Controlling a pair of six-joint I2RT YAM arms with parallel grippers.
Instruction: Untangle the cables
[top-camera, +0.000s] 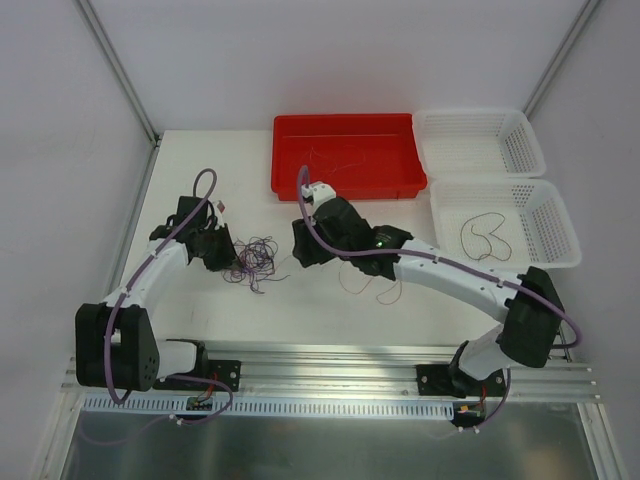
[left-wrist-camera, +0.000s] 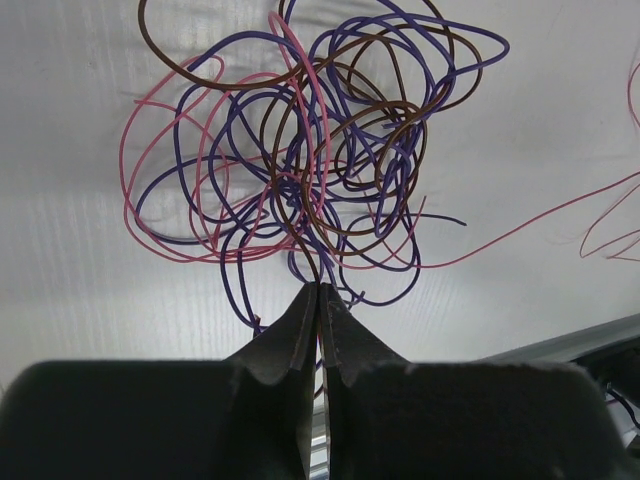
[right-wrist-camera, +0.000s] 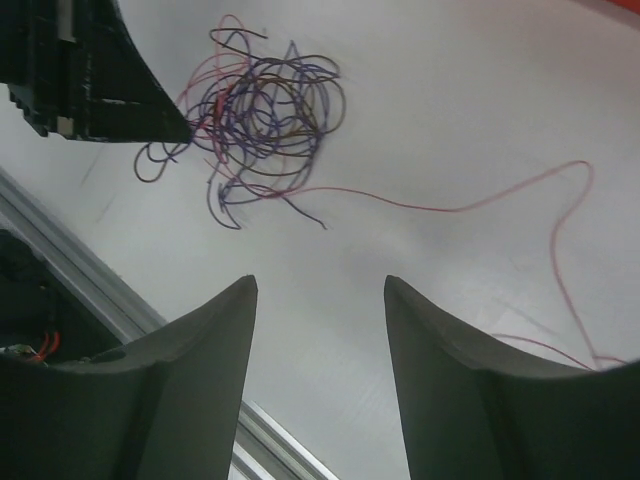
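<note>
**Item 1, cables** (top-camera: 255, 262): You have one loose knot of purple, pink and brown strands. It lies on the white table (top-camera: 230, 160), nearer the arm bases than the red tray (top-camera: 345, 190) and off the tray's left front corner.

**Item 2, left gripper** (left-wrist-camera: 318, 300): Your left claw sits at the side of the knot that faces away from the red tray. Its jaws are clenched tip to tip, pinching purple and brown strands at the knot's edge.

**Item 3, right gripper** (right-wrist-camera: 320, 290): Your right claw hangs in front of the red tray's front wall. Its fingers are released and spread, with nothing between them, and it is apart from the knot.

**Item 4, loose pink strand** (right-wrist-camera: 470, 205): This strand leads out of the knot and lies flat on the table in front of the red tray, curving beneath the right arm.

**Item 5, brown cable** (top-camera: 485, 235): A single curl lies in the nearer white basket (top-camera: 550, 225), to the right of the red tray and forward of it.

**Item 6, farther white basket** (top-camera: 470, 140): This basket stands just beside the red tray's right wall.

**Item 7, thin strand** (top-camera: 335, 155): A faint strand lies on the red tray's floor; you cannot tell its colour.
</note>
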